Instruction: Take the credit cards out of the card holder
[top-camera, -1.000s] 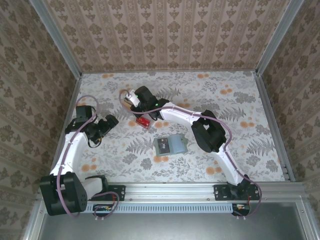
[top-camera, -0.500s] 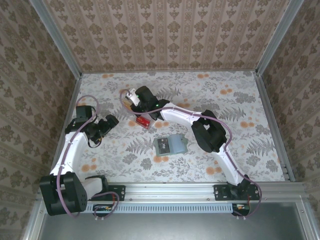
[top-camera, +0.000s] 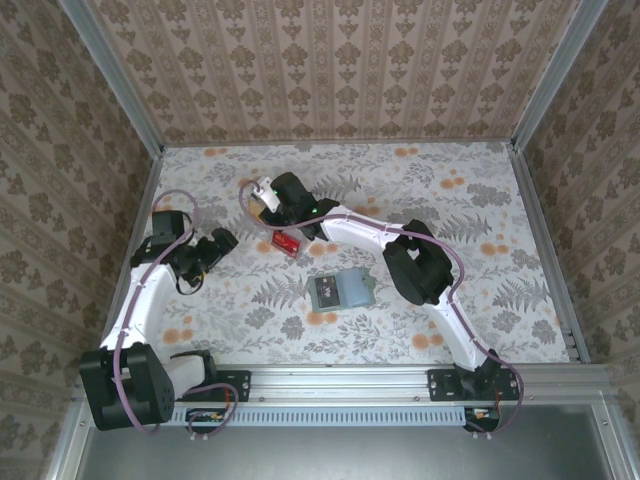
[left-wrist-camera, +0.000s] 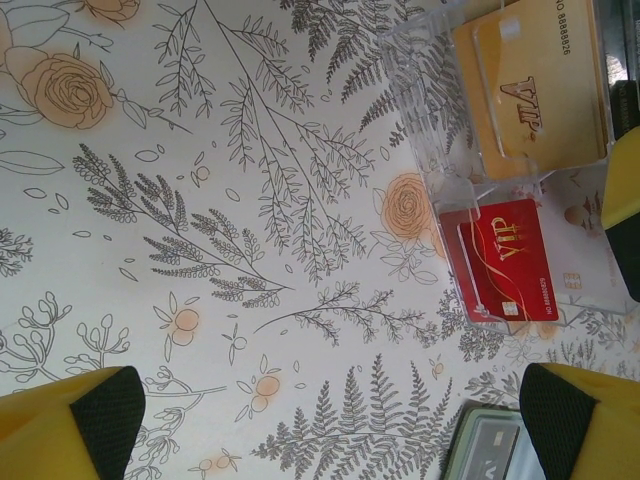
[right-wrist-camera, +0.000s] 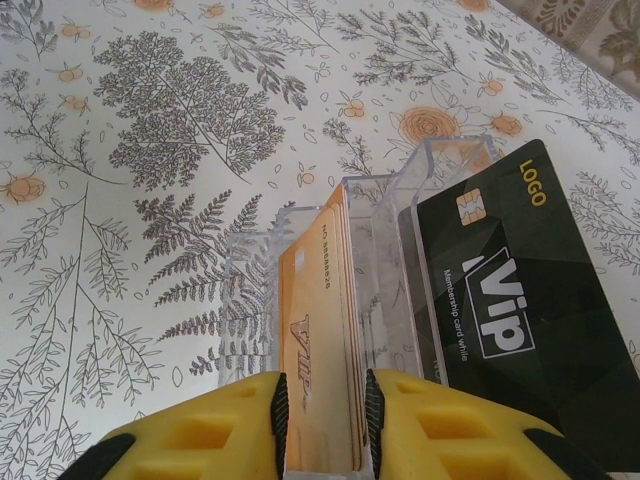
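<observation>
Two hands share your floral tabletop (top-camera: 450, 200). The left hand (left-wrist-camera: 330, 420) hangs empty, jaws spread wide. The right hand (right-wrist-camera: 325, 420) has its jaws a narrow way apart, flanking a stack of tan-orange credit cards (right-wrist-camera: 320, 370) that stands upright in a clear tray (right-wrist-camera: 390, 240); you cannot tell whether they grip it. A black card (right-wrist-camera: 510, 300) fills the next compartment. The grey-green card holder (top-camera: 340, 290) lies flat near the tabletop's middle, apart from both hands.
</observation>
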